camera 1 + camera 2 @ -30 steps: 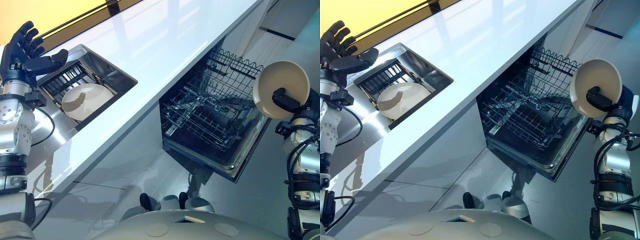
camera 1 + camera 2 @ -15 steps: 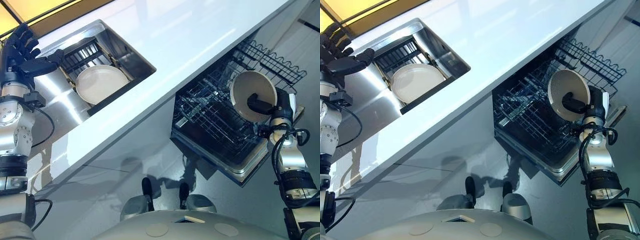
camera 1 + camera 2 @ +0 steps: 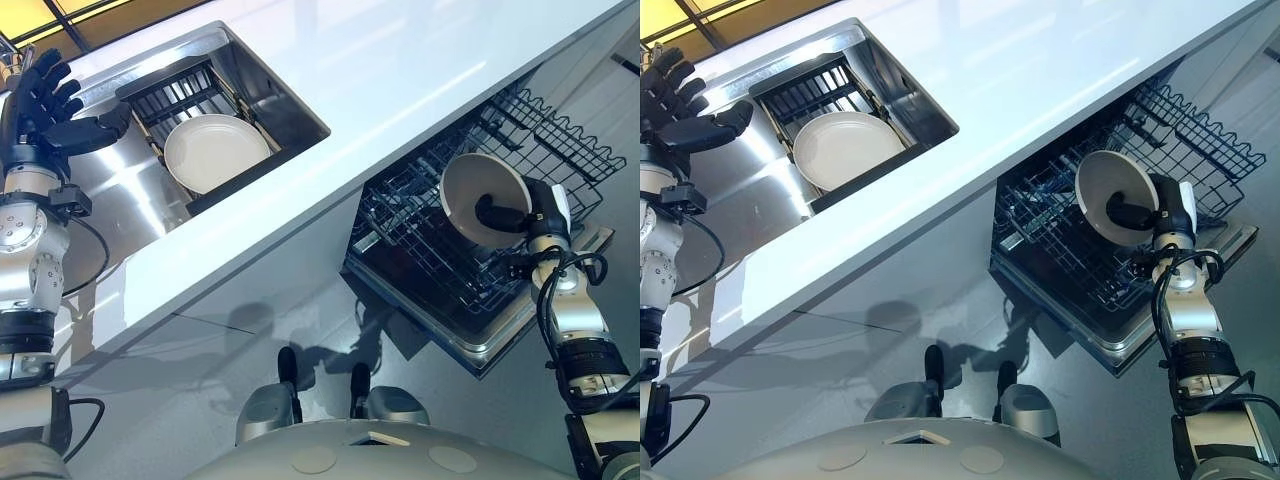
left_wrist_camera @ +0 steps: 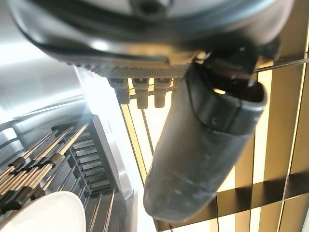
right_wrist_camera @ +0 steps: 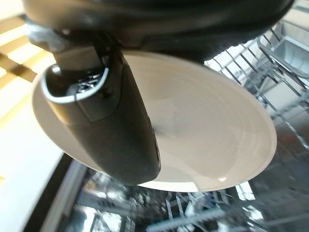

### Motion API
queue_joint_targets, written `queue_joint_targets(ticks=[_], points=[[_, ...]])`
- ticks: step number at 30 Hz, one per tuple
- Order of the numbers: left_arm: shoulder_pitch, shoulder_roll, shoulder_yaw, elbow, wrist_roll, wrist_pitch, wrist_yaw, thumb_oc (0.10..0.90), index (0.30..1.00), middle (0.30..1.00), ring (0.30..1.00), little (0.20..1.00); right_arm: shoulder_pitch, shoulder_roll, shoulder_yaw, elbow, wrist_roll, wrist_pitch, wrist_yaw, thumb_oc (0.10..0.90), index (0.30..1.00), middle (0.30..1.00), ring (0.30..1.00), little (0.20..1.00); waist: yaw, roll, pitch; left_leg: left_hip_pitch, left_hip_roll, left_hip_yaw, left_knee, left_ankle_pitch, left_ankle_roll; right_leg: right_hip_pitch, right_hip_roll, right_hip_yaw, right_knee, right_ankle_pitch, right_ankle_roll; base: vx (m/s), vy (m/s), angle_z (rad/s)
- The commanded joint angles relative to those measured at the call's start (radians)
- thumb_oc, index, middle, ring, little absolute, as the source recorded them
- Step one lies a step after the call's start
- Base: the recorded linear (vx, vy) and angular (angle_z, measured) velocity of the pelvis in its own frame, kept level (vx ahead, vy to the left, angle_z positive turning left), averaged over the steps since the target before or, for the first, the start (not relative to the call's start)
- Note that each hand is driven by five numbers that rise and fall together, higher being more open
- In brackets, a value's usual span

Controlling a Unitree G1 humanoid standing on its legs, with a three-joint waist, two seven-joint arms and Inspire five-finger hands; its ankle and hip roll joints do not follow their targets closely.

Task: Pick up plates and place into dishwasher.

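Dishwasher below counter edge — plate in fingers of right hand — left hand wide

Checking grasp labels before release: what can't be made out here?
Fingers of the right hand: behind the held plate in both eye views and the right wrist view.
Dishwasher rack slot below that plate: covered by plate and hand; blurred in the right wrist view.
Sink plate: cut off by the left wrist view's edge; single or stacked, cannot tell.
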Motion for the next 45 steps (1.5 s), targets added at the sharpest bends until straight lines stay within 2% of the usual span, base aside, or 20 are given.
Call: queue_joint_targets(ticks=[1, 4, 7, 15, 16, 17, 22, 24, 28, 30, 36, 41, 45], points=[[-0.048, 0.08, 0.068, -0.063, 0.041, -0.114, 0.009, 0.8, 0.9, 0.9, 0.9, 0.9, -0.065, -0.081, 0.034, -0.051, -0.047, -0.014, 0.013, 0.1, 0.3, 0.3, 0.3, 0.2, 0.001, 0.045, -0.124, -0.026, 0.04, 0.021, 0.017, -0.07, -0.063, -0.08, 0.011, -0.015, 0.171, -0.135, 0.048, 0.0, -0.006, 0.04], [-0.057, 0.074, 0.054, -0.071, 0.045, -0.105, 0.013, 0.8, 0.9, 0.9, 0.9, 0.9, -0.076, -0.076, 0.076, 0.015, -0.056, 0.084, 0.034, 0.1, 0.3, 0.3, 0.3, 0.2, 0.009, 0.04, -0.126, -0.024, 0.039, 0.018, 0.017, -0.071, -0.063, -0.074, 0.012, -0.017, 0.167, -0.135, 0.046, -0.01, -0.004, 0.08], [-0.076, 0.077, 0.031, -0.07, 0.035, -0.088, 0.024, 0.8, 0.9, 0.9, 0.9, 0.9, -0.099, -0.068, 0.113, 0.084, -0.013, 0.131, 0.018, 0.1, 0.3, 0.3, 0.3, 0.2, 0.015, 0.04, -0.126, -0.017, 0.041, 0.013, 0.017, -0.071, -0.065, -0.067, 0.015, -0.021, 0.164, -0.135, 0.044, 0.01, -0.003, 0.07], [-0.095, 0.062, -0.011, -0.109, 0.04, -0.051, 0.028, 0.8, 0.9, 0.9, 0.9, 0.9, -0.153, -0.016, 0.167, 0.171, 0.004, 0.169, -0.023, 0.1, 0.3, 0.3, 0.3, 0.2, 0.039, 0.037, -0.132, -0.002, 0.042, 0.009, 0.018, -0.077, -0.065, -0.043, 0.018, -0.023, 0.153, -0.135, 0.043, 0.01, 0.0, 0.04], [-0.092, 0.059, -0.014, -0.121, 0.041, -0.045, 0.034, 0.8, 0.9, 0.9, 0.9, 0.9, -0.154, -0.013, 0.171, 0.169, 0.003, 0.172, -0.022, 0.284, 0.458, 0.458, 0.458, 0.384, 0.041, 0.036, -0.133, -0.001, 0.042, 0.008, 0.018, -0.077, -0.065, -0.041, 0.018, -0.023, 0.152, -0.135, 0.043, 0.01, 0.004, 0.08], [-0.092, 0.052, -0.019, -0.128, 0.045, -0.041, 0.037, 0.8, 0.9, 0.9, 0.9, 0.9, -0.157, -0.005, 0.177, 0.169, 0.001, 0.177, -0.024, 0.8, 0.9, 0.9, 0.9, 0.9, 0.042, 0.036, -0.135, 0.0, 0.042, 0.007, 0.017, -0.078, -0.065, -0.04, 0.019, -0.023, 0.15, -0.135, 0.043, 0.0, 0.006, 0.05], [-0.095, 0.044, -0.036, -0.14, 0.049, -0.03, 0.042, 0.8, 0.9, 0.9, 0.9, 0.9, -0.177, -0.001, 0.197, 0.141, 0.038, 0.156, -0.047, 0.8, 0.9, 0.9, 0.9, 0.9, 0.046, 0.032, -0.138, 0.006, 0.04, 0.004, 0.017, -0.08, -0.065, -0.038, 0.021, -0.021, 0.147, -0.132, 0.043, 0.0, 0.022, 0.04], [-0.08, 0.037, -0.029, -0.151, 0.052, -0.034, 0.04, 0.8, 0.9, 0.9, 0.9, 0.9, -0.175, 0.007, 0.184, 0.087, 0.063, 0.141, -0.09, 0.8, 0.9, 0.9, 0.9, 0.9, 0.046, 0.03, -0.138, 0.009, 0.038, 0.003, 0.016, -0.08, -0.063, -0.037, 0.023, -0.015, 0.146, -0.129, 0.043, 0.0, 0.036, 0.08], [-0.055, 0.014, -0.019, -0.153, 0.066, -0.056, 0.044, 0.8, 0.9, 0.9, 0.9, 0.9, -0.165, 0.032, 0.157, -0.014, 0.106, 0.107, -0.156, 0.8, 0.9, 0.9, 0.9, 0.9, 0.04, 0.03, -0.137, 0.015, 0.034, 0.004, 0.015, -0.083, -0.058, -0.041, 0.024, -0.008, 0.148, -0.126, 0.043, -0.03, 0.045, 0.05], [-0.04, 0.0, -0.014, -0.149, 0.074, -0.072, 0.041, 0.8, 0.9, 0.9, 0.9, 0.9, -0.149, 0.052, 0.146, -0.046, 0.109, 0.069, -0.183, 0.8, 0.9, 0.9, 0.9, 0.9, 0.034, 0.029, -0.139, 0.019, 0.032, 0.006, 0.014, -0.085, -0.057, -0.044, 0.023, -0.004, 0.15, -0.124, 0.046, -0.03, 0.054, 0.0], [-0.023, -0.011, 0.011, -0.16, 0.075, -0.094, 0.028, 0.8, 0.9, 0.9, 0.9, 0.9, -0.078, 0.054, 0.082, -0.14, 0.099, 0.022, -0.158, 0.8, 0.9, 0.9, 0.9, 0.9, 0.008, 0.03, -0.154, 0.032, 0.028, 0.022, 0.012, -0.091, -0.05, -0.053, 0.017, 0.007, 0.167, -0.128, 0.053, -0.04, 0.077, 0.01], [-0.059, 0.021, -0.01, -0.18, 0.081, -0.077, 0.003, 0.8, 0.9, 0.9, 0.9, 0.9, -0.034, 0.044, 0.049, -0.203, 0.111, 0.016, -0.151, 0.8, 0.9, 0.9, 0.9, 0.9, -0.019, 0.032, -0.16, 0.051, 0.018, 0.034, 0.015, -0.103, -0.041, -0.065, 0.003, 0.022, 0.196, -0.135, 0.065, -0.07, 0.087, -0.05], [-0.125, 0.086, -0.046, -0.163, 0.087, -0.054, -0.004, 0.8, 0.9, 0.9, 0.9, 0.9, -0.004, 0.024, 0.038, -0.223, 0.116, 0.003, -0.126, 0.8, 0.9, 0.9, 0.9, 0.9, -0.046, 0.036, -0.167, 0.066, 0.007, 0.048, 0.017, -0.114, -0.035, -0.073, -0.007, 0.032, 0.198, -0.126, 0.076, -0.06, 0.097, -0.14]])
